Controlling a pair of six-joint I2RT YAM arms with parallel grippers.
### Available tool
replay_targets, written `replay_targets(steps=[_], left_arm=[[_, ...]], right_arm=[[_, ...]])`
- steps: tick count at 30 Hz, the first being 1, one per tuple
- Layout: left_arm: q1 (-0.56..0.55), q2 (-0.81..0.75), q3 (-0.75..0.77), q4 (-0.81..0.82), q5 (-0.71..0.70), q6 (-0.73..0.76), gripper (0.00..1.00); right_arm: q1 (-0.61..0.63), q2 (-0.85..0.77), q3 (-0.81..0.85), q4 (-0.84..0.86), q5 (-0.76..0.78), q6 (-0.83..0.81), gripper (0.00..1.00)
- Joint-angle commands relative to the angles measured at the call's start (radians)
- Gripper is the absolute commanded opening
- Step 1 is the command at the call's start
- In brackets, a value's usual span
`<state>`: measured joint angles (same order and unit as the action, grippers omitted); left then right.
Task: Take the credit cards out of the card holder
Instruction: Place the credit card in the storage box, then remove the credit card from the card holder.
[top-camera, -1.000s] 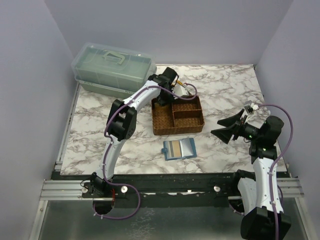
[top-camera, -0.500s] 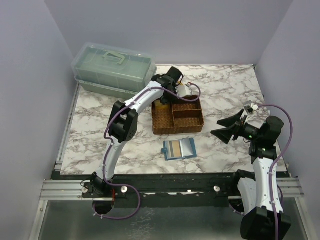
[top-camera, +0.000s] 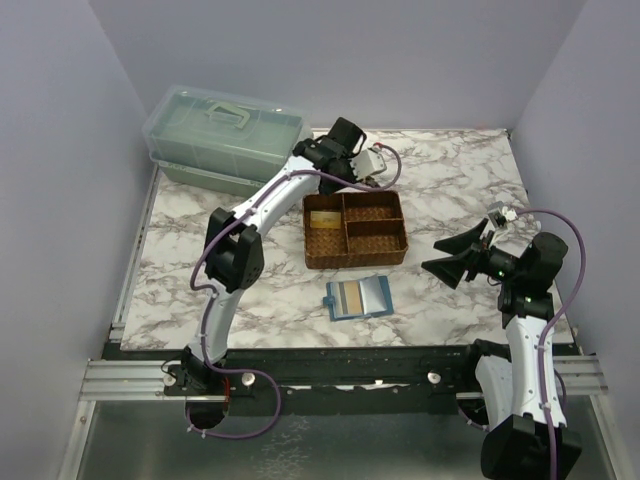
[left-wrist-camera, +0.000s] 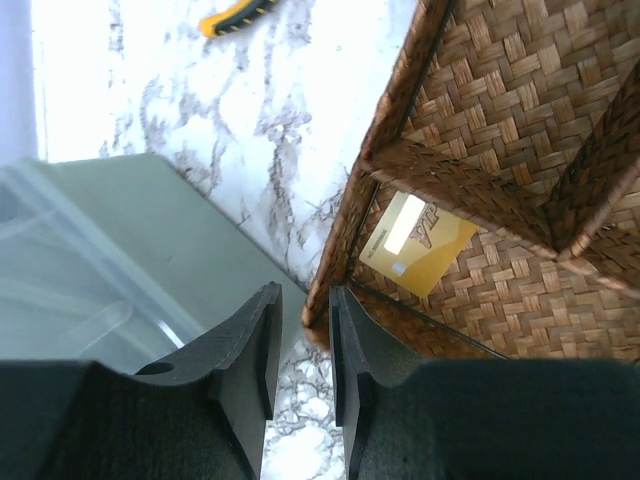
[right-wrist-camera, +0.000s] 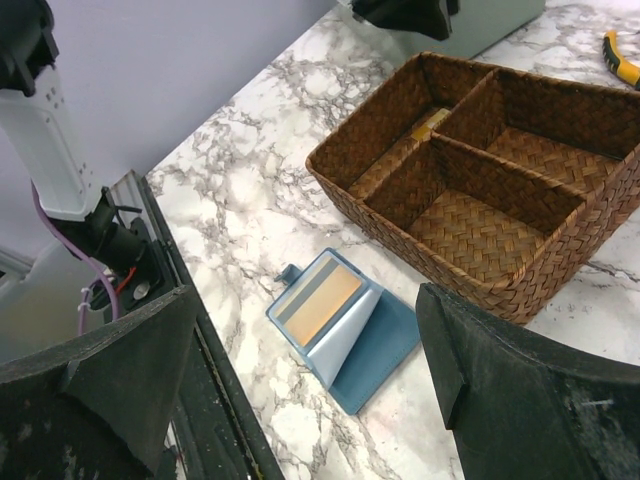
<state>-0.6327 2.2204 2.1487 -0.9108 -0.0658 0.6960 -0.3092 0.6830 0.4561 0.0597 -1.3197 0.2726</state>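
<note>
The credit card (left-wrist-camera: 415, 240) that shows plainly is a gold one lying flat in the left compartment of the woven tray (top-camera: 355, 258), close to the tray's far left corner. The left gripper (left-wrist-camera: 303, 295) hangs above that same corner, so the card lies below it and a little to one side, touched by neither finger. At the far left of the table (top-camera: 180, 270) stands a lidded clear plastic box (top-camera: 225, 135) with a handle on top, near the tray with a strip of marble between them. The left gripper's jaws stand only a narrow slit apart with nothing held in them. Yellow-handled pliers (right-wrist-camera: 620, 60) lie on the marble beyond the tray. Nearer the arms, in front of the tray's near wall and apart from it, the card holder (top-camera: 358, 297) lies spread open, teal outside, with a tan panel crossed by a grey strip on its left half and a pale flap on its right; whether that panel is a card or the lining cannot be told. Further right, well apart from the holder, the right gripper (top-camera: 440, 256) hovers over the table with its jaws spread wide and empty, and its wrist camera shows the holder between its two fingers (right-wrist-camera: 100, 400)
</note>
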Motion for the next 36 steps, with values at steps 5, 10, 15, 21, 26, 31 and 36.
replay_targets(steps=[5, 10, 15, 21, 26, 31, 36], left_arm=[[-0.002, -0.267, -0.167, 0.074, 0.039, -0.322, 0.37], [0.001, -0.540, -0.485, 0.270, 0.149, -0.537, 0.46], [0.017, -0.894, -0.929, 0.640, 0.212, -0.859, 0.83], [0.049, -1.228, -1.300, 0.872, 0.231, -1.239, 0.99], [0.052, -1.381, -1.448, 0.894, 0.280, -1.435, 0.99], [0.053, -1.494, -1.553, 0.890, 0.294, -1.599, 0.99], [0.053, -1.593, -1.709, 0.892, 0.297, -1.803, 0.98]], right_arm=[[-0.017, -0.018, -0.011, 0.020, -0.025, 0.000, 1.00], [-0.023, -0.029, -0.010, 0.017, -0.025, -0.006, 1.00], [-0.032, -0.018, -0.007, 0.019, -0.033, -0.008, 1.00], [-0.037, 0.014, 0.004, 0.009, -0.044, -0.022, 1.00], [-0.039, 0.027, 0.010, -0.009, -0.047, -0.043, 1.00], [-0.039, 0.066, 0.032, -0.051, -0.046, -0.082, 1.00], [-0.039, 0.096, 0.063, -0.132, -0.044, -0.146, 1.00]])
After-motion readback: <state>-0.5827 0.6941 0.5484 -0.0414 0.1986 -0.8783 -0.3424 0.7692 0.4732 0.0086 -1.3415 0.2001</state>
